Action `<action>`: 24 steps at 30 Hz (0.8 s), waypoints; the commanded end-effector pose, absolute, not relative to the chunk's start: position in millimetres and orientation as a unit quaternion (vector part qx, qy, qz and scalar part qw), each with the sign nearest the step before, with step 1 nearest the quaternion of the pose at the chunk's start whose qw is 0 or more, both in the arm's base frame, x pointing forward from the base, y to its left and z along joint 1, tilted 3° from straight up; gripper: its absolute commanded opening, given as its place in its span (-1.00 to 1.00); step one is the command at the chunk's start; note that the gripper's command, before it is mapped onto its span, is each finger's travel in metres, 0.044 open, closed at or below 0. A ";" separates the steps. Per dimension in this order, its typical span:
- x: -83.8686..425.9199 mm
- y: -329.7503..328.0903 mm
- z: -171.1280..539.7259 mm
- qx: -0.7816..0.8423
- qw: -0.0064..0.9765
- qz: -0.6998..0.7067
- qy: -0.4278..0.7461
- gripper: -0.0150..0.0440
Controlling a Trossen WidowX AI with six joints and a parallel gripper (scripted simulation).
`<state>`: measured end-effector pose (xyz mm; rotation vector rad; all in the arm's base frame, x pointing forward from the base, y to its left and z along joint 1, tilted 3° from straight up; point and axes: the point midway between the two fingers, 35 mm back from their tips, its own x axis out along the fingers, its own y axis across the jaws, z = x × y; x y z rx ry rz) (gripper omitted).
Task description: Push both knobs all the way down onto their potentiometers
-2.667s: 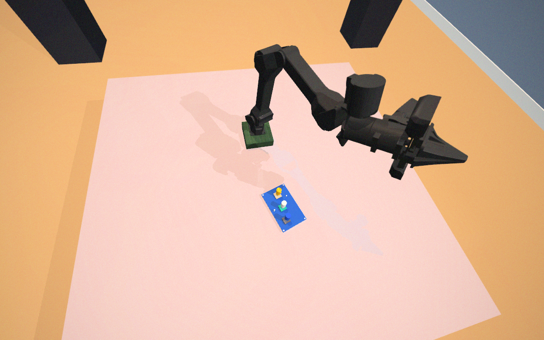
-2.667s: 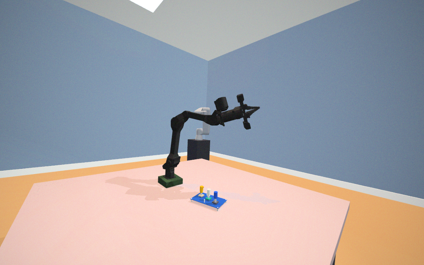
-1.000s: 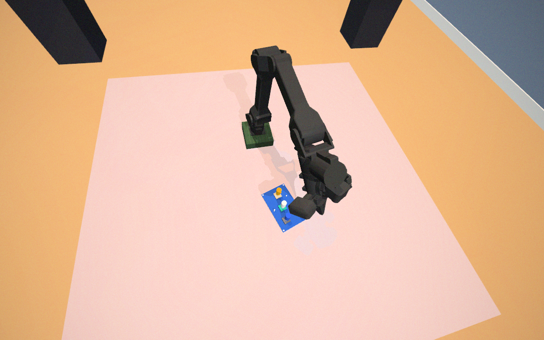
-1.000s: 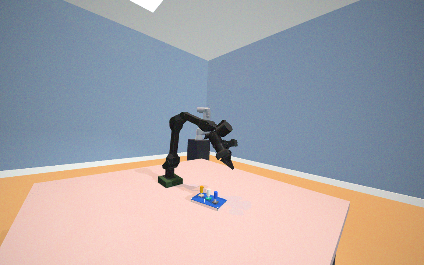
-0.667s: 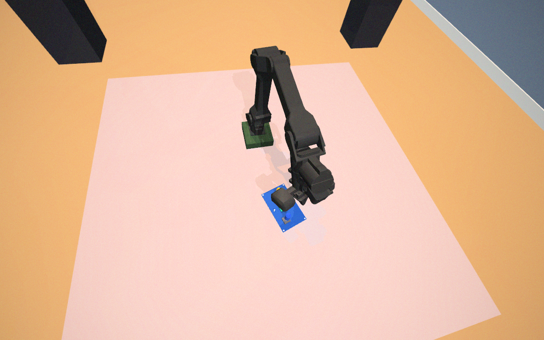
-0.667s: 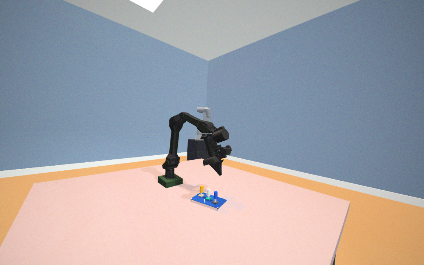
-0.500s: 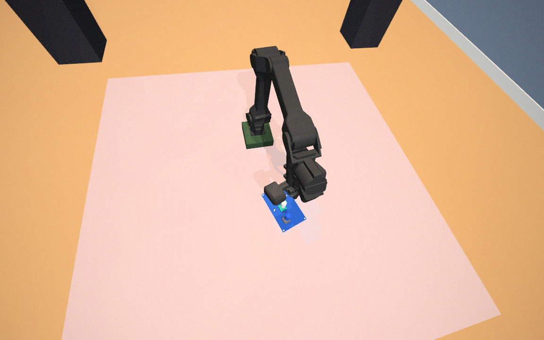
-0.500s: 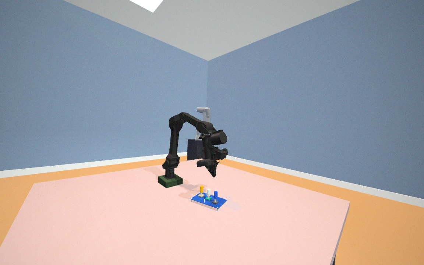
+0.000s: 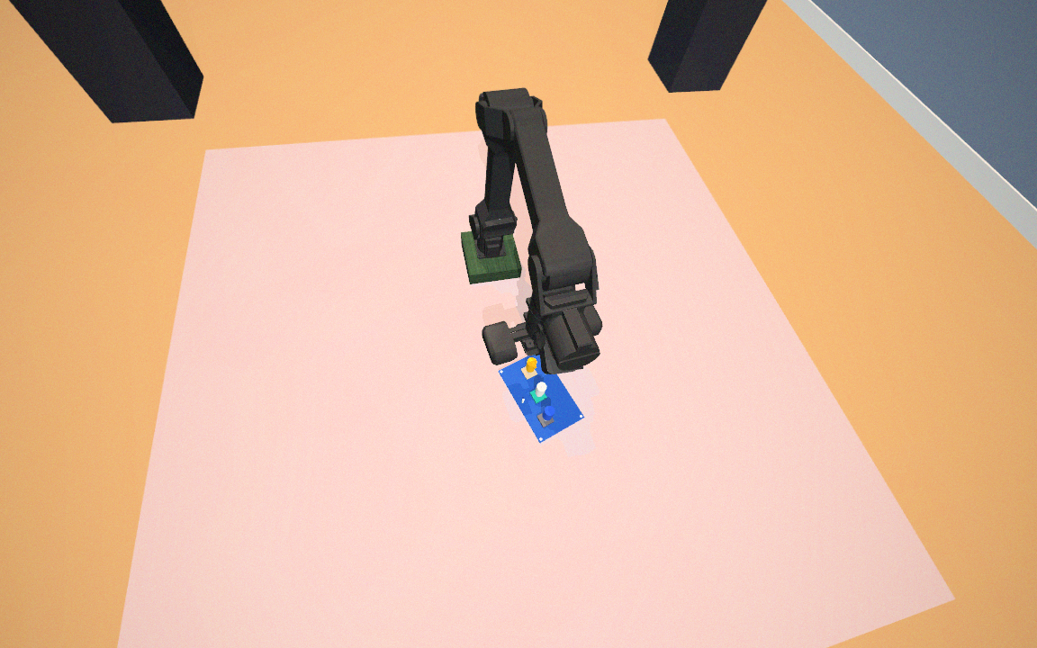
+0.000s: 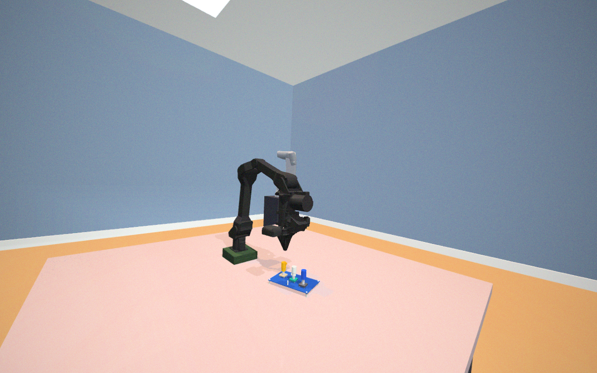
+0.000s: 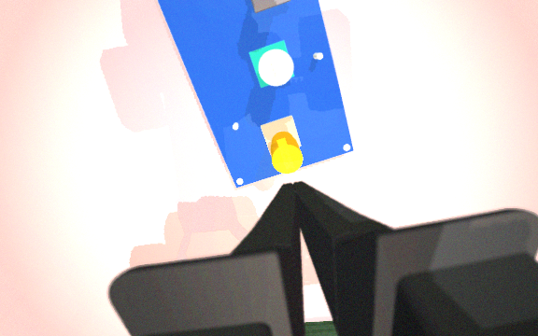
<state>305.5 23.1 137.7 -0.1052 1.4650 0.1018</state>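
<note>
The gripper (image 10: pixel 285 249) (image 11: pixel 293 191) has its two fingertips together with nothing between them, pointing down at the tabletop. It hangs above the table, apart from the circuit board; in the exterior view its tips are higher than all three knobs. In the wrist view the yellow knob (image 9: pixel 531 363) (image 10: pixel 283 266) (image 11: pixel 287 159) is the closest to the tips, just beyond them.

That knob stands over a beige potentiometer (image 9: pixel 528 373) (image 10: pixel 283 275) (image 11: pixel 278 127) at the board's far left end as the exterior view shows it. Next along the row, in the middle, is the white knob (image 9: pixel 541 388) (image 10: pixel 294 270) (image 11: pixel 276 67) over a green potentiometer (image 9: pixel 538 398) (image 10: pixel 294 280) (image 11: pixel 256 57). The blue knob (image 9: pixel 549 412) (image 10: pixel 303 274) stands at the near right end, over a grey potentiometer (image 9: pixel 545 420) (image 10: pixel 302 285) (image 11: pixel 269 5), with a pale shaft showing beneath it.

The blue circuit board (image 9: pixel 563 407) (image 10: pixel 276 280) (image 11: pixel 204 84) sits on short legs on the pink table (image 9: pixel 345 483) (image 10: pixel 198 324) (image 11: pixel 17 187), near and to the right of the arm's green base (image 9: pixel 483 277) (image 10: pixel 233 258) (image 11: pixel 321 329). The black arm (image 9: pixel 542 177) (image 10: pixel 245 199) rises from that base and bends over toward the board.
</note>
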 end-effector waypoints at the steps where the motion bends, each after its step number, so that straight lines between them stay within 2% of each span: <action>1: 304.7 21.6 120.5 -0.045 0.737 0.040 0.673 -0.49; 24: 306.7 21.5 97.0 -0.045 0.737 0.040 0.673 -0.49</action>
